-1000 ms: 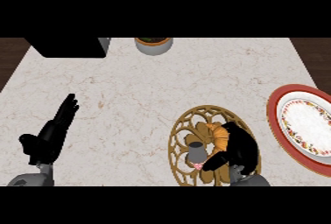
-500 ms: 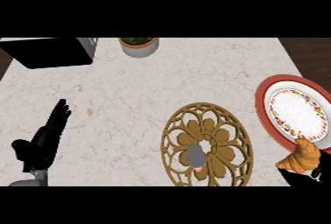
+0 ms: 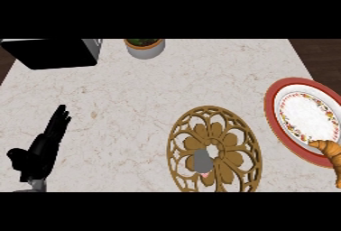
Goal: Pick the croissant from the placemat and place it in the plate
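croissant (image 3: pixel 329 151): golden, curved, ridged, over the plate's (image 3: pixel 274 108) red rim
placemat (image 3: pixel 213 150): round brown lattice
left hand (image 3: pixel 41 147): black, fingers straight, together, resting
right hand: unseen

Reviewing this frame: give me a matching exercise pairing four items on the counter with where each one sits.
Things:
1. croissant
2. placemat
3. potted plant
4. left hand

Places:
A. far edge of the counter, beside a black box
B. lower-left, fingers straight, holding nothing
C. centre-right of the counter, left of the plate
D. over the plate's near rim, at the view's right edge

Pairs: 1-D, 2-C, 3-A, 4-B
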Robot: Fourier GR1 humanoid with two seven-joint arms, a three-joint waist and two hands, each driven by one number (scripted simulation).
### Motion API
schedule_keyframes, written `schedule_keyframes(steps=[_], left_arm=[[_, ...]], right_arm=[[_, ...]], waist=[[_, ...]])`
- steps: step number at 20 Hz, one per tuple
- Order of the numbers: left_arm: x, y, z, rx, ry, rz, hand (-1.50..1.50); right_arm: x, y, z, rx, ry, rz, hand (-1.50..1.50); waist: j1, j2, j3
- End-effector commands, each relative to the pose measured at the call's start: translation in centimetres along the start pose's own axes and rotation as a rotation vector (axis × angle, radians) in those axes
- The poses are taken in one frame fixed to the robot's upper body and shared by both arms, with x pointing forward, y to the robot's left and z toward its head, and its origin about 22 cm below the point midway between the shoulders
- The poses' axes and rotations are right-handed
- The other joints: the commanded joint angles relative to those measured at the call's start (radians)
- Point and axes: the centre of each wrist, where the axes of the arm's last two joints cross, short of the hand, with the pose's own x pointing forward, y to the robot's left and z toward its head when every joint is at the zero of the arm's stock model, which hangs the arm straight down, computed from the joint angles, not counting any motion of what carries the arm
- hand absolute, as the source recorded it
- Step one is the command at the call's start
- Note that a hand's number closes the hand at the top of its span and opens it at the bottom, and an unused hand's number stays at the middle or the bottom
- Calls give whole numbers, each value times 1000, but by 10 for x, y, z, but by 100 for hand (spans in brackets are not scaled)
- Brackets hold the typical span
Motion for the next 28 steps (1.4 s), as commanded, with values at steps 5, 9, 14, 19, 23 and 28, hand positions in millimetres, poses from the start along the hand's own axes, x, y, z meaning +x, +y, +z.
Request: schedule_keyframes(steps=[5, 9, 14, 19, 23, 28], left_arm=[[4, -18, -9, -56, -18, -7, 0], [11, -19, -15, -51, -23, 10, 0], [12, -36, -22, -91, -29, 16, 0], [5, -18, -18, -66, -28, 1, 0], [12, -28, -9, -85, -37, 0, 0], [20, -37, -18, -98, -26, -5, 0]], right_arm=[[-81, -75, 31, -257, -129, -104, 150], [-88, -84, 37, -372, -170, -113, 150], [-54, -103, 11, -335, -210, -174, 150], [-29, -109, -13, -311, -230, -169, 150], [7, -113, -25, -236, -260, -178, 150], [44, -64, -60, -182, -278, -231, 150]], waist=[[53, 11, -4], [68, 14, -5], [77, 16, -6], [82, 17, -6], [85, 16, -6], [95, 18, -5]])
